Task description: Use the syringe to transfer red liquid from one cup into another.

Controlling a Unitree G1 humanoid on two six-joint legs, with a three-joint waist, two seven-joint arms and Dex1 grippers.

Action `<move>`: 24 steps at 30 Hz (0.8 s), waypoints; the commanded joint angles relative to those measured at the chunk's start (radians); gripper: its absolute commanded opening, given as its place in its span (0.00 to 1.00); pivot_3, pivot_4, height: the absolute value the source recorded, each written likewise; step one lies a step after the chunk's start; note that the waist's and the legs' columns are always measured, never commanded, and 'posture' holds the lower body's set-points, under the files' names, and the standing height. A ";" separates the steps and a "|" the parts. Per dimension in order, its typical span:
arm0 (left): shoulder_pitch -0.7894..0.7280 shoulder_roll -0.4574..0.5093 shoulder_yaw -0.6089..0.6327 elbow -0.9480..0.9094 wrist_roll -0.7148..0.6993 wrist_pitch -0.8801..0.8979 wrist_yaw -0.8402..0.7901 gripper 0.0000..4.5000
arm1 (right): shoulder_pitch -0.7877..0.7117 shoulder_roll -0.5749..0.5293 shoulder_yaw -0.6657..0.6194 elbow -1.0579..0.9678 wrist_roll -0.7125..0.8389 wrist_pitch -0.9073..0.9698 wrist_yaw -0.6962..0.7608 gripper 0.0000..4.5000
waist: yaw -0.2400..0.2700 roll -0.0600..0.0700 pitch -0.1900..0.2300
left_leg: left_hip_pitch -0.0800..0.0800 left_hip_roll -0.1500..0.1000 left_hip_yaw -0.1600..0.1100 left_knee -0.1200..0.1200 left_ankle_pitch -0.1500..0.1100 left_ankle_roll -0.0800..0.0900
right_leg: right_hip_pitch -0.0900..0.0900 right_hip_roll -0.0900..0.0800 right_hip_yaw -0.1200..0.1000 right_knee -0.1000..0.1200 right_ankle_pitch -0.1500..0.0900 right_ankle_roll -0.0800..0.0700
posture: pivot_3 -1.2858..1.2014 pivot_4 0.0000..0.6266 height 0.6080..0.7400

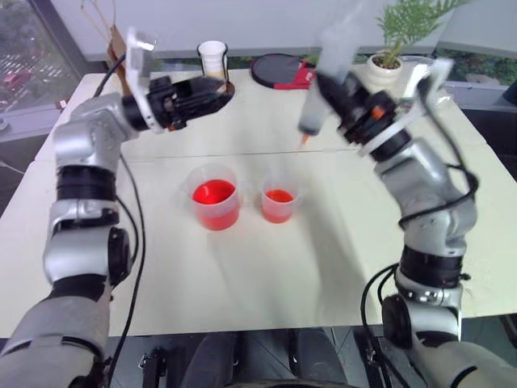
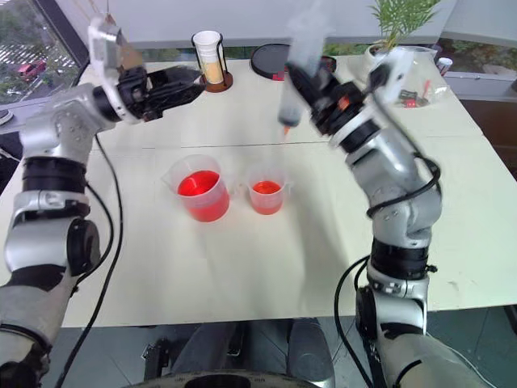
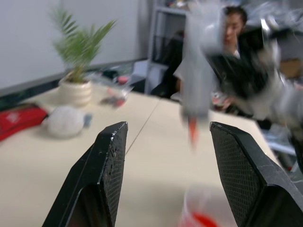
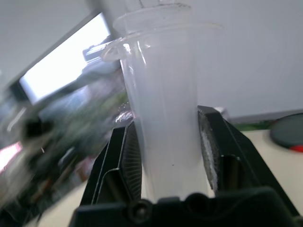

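My right gripper (image 1: 325, 87) is shut on the syringe (image 1: 317, 105), a clear barrel held high above the table and tilted, its orange tip (image 1: 304, 141) pointing down behind the cups. In the right wrist view the barrel (image 4: 163, 109) sits squeezed between both pads. The larger cup (image 1: 215, 204) holds red liquid (image 1: 214, 193). Just to its right stands the smaller cup (image 1: 279, 202), also with red liquid at the bottom. My left gripper (image 1: 216, 90) is open and empty, level and pointing right, up at the back left and apart from the syringe.
A white and yellow cup (image 1: 212, 58) stands on a dark coaster at the back. A black and red paddle and a potted plant (image 1: 389, 48) are at the back right. A person (image 3: 234, 23) sits beyond the table.
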 commanded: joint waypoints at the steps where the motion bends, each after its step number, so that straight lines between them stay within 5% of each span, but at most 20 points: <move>1: 0.143 0.067 -0.066 -0.383 -0.022 0.041 0.005 0.63 | -0.116 -0.243 -0.092 0.128 0.084 0.247 -0.010 0.30 | 0.020 0.000 0.000 | 0.000 0.000 0.000 0.000 0.000 0.001 | 0.000 0.000 0.000 -0.001 0.000 0.000 | 0.52 0.24 0.99; 4: 0.270 0.073 -0.065 -0.595 -0.067 0.101 0.085 0.63 | -0.142 -0.514 0.059 0.280 0.058 0.619 0.080 0.30 | 0.038 0.000 0.000 | 0.000 0.000 -0.002 -0.002 -0.002 0.003 | 0.002 0.000 0.002 -0.007 0.000 -0.001 | 0.52 0.24 0.99; 6: 0.295 0.072 -0.063 -0.637 -0.081 0.119 0.120 0.63 | -0.162 -0.564 0.103 0.319 0.061 0.714 0.114 0.30 | 0.038 0.000 0.000 | -0.001 0.001 -0.002 -0.003 -0.002 0.003 | 0.004 0.001 0.003 -0.016 -0.001 -0.002 | 0.52 0.24 0.99; 10: 0.305 0.083 -0.065 -0.660 -0.104 0.132 0.151 0.63 | -0.195 -0.573 0.122 0.343 0.034 0.752 0.147 0.30 | 0.020 0.006 0.001 | -0.001 0.003 0.002 -0.003 -0.005 0.007 | 0.004 0.001 0.004 -0.016 0.000 -0.002 | 0.52 0.24 0.99; 15: 0.450 0.081 -0.201 -0.801 -0.004 0.066 0.221 0.63 | -0.152 -0.524 0.290 0.563 -0.058 0.833 0.236 0.30 | 0.015 0.005 0.000 | 0.003 0.003 0.004 -0.002 -0.005 0.008 | 0.007 0.002 0.003 -0.015 0.000 -0.002 | 0.52 0.24 0.99; 24: 0.466 0.130 -0.257 -0.804 0.045 0.006 0.208 0.63 | -0.194 -0.444 0.413 0.751 -0.225 0.755 0.311 0.30 | 0.019 0.005 0.000 | -0.003 0.002 0.004 0.000 -0.002 0.004 | 0.002 0.001 0.003 -0.015 0.000 -0.001 | 0.52 0.24 0.99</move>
